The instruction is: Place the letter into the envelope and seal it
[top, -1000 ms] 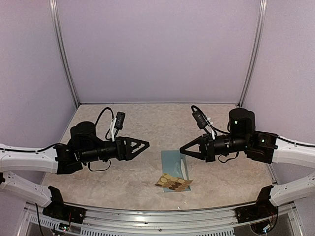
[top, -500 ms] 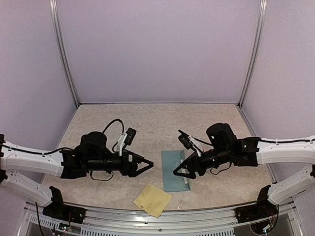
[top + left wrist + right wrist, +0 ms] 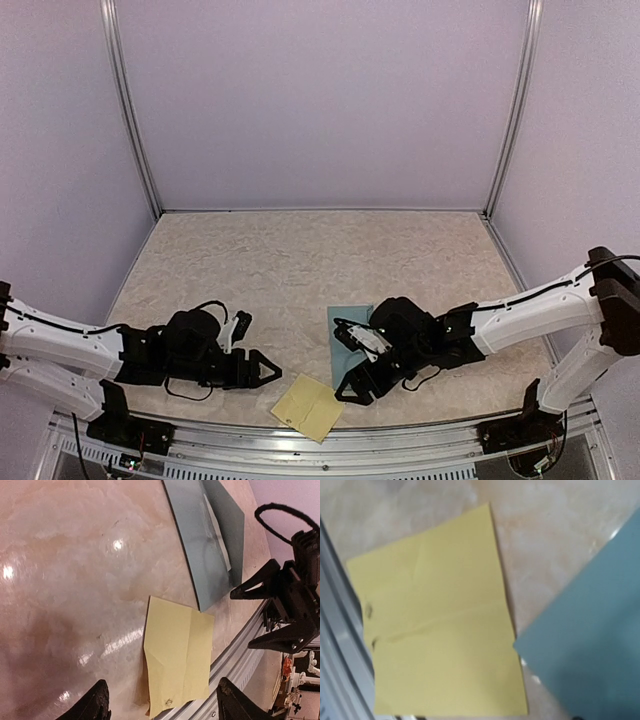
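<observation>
The envelope (image 3: 346, 328) lies flat on the beige marbled tabletop (image 3: 300, 255), right of centre and close to the near edge, long axis running 12 to 6 o'clock. Its flap side faces up, and the left wrist view shows a pale line along the fold (image 3: 216, 532). The end toward 6 o'clock is covered in the overhead view by the right gripper (image 3: 356, 388). At about 7 o'clock from the envelope lies a creased yellow sheet of paper (image 3: 309, 407), turned like a diamond. In both wrist views the envelope's near corner meets the sheet's edge. The sheet's near side runs right up against the metal rail (image 3: 420, 440) that bounds the table at 6 o'clock, so there is little margin there. Toward 12 o'clock the tabletop stretches on to the lavender back wall (image 3: 320, 100), with side walls at 3 and 9 o'clock.

The right gripper hangs low over the envelope's near end, pointing toward 7 o'clock at the yellow sheet. Seen from the left wrist its jaws are spread, gripping nothing. The left gripper (image 3: 266, 370) sits low at 9 o'clock of the yellow sheet, just beside it and apart from the envelope. Its jaws are spread wide and it holds nothing, and its fingertips (image 3: 97, 702) frame the sheet in its own view
</observation>
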You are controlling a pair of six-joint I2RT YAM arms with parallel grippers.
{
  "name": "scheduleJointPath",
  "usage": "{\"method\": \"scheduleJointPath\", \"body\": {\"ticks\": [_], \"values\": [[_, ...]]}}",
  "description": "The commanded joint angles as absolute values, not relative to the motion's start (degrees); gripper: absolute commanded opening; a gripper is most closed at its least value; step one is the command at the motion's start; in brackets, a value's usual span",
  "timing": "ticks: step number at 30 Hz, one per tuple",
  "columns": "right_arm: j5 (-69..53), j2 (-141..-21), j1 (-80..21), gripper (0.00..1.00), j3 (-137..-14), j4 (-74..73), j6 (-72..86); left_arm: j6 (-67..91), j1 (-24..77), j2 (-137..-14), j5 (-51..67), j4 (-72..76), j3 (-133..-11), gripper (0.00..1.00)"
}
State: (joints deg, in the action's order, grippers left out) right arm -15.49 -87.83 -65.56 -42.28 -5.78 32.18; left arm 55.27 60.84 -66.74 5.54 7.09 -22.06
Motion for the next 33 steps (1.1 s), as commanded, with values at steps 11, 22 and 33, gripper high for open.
{"method": "scheduleJointPath", "body": {"ticks": [11, 22, 33], "values": [[-10.3, -86.8, -66.1, 0.73, -45.2, -4.8, 36.6, 71.8, 69.7, -69.8, 7.9, 11.3, -17.1, 0.51], [-7.8, -84.4, -66.1, 0.72, -44.8, -6.0, 37.3, 71.6, 70.7, -76.3, 9.3, 16.5, -18.7, 0.39], [-4.4, -79.5, -65.8, 0.72, -44.3, -7.5, 37.5, 63.6, 70.7, -78.9, 5.5, 14.7, -24.8, 0.0]]}}
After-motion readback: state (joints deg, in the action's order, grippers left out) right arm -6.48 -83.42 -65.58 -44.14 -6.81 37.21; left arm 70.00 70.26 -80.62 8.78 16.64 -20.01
